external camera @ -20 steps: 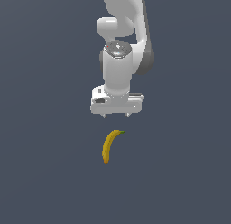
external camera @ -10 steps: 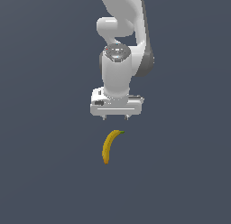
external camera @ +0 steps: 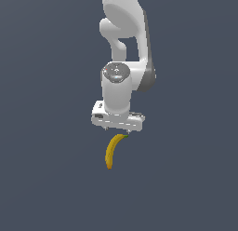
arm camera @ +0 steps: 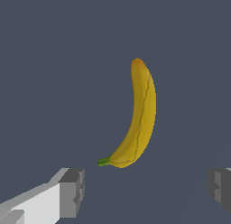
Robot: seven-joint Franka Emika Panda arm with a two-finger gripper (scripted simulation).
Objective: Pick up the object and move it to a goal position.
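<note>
A small curved yellow banana [external camera: 112, 152] with a green stem tip and a brownish end lies on the flat grey surface. It also shows in the wrist view [arm camera: 137, 119], whole and unobstructed. My gripper [external camera: 117, 129] hangs over the banana's green stem end, pointing down. Its fingers [arm camera: 72, 192] stand wide apart and hold nothing; the stem tip lies just ahead of the gap between them. In the exterior view the fingertips are mostly hidden under the white hand.
The white arm [external camera: 125, 44] rises behind the gripper toward the top of the exterior view. The grey surface [external camera: 46, 179] extends evenly on all sides of the banana.
The gripper has moved down toward the banana's stem end and the hand has turned slightly. The banana has not moved.
</note>
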